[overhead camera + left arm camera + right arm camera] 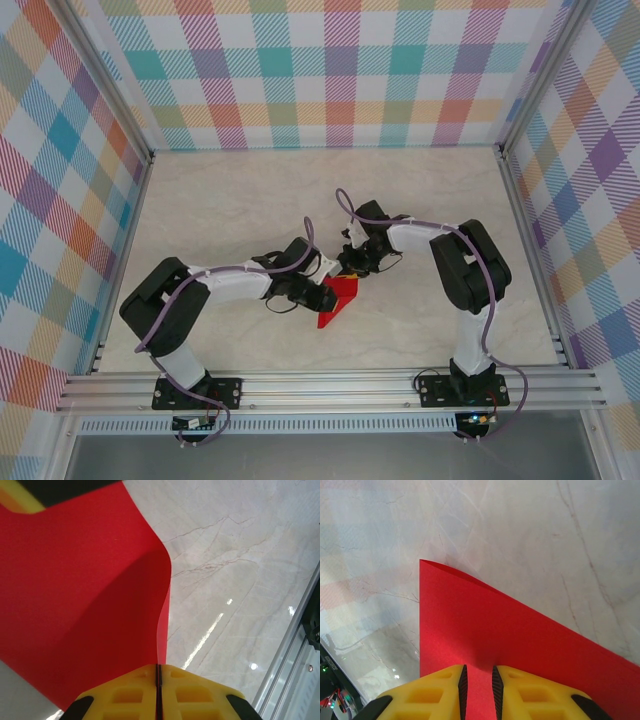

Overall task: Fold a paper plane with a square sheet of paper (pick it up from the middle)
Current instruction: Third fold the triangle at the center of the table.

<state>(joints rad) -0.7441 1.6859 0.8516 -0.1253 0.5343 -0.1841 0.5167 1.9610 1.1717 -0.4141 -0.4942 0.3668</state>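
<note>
Marble-look table and plaid walls frame your two arms, which meet over the middle of the surface, a little toward the near edge. You will find the red sheet right there between them, one point reaching toward the bases. Your left gripper is closed tight, its yellow fingers pressed together with the sheet's edge pinched in the seam; from that pinch the paper bows away in a soft curve rather than a crease. Your right gripper has its jaws a narrow slit apart, and the red paper shows through that slit. You cannot tell from this angle whether its tips press on the paper. Beyond those tips the sheet ends in a sharp corner where a second layer peeks out, lying over the marble.
</note>
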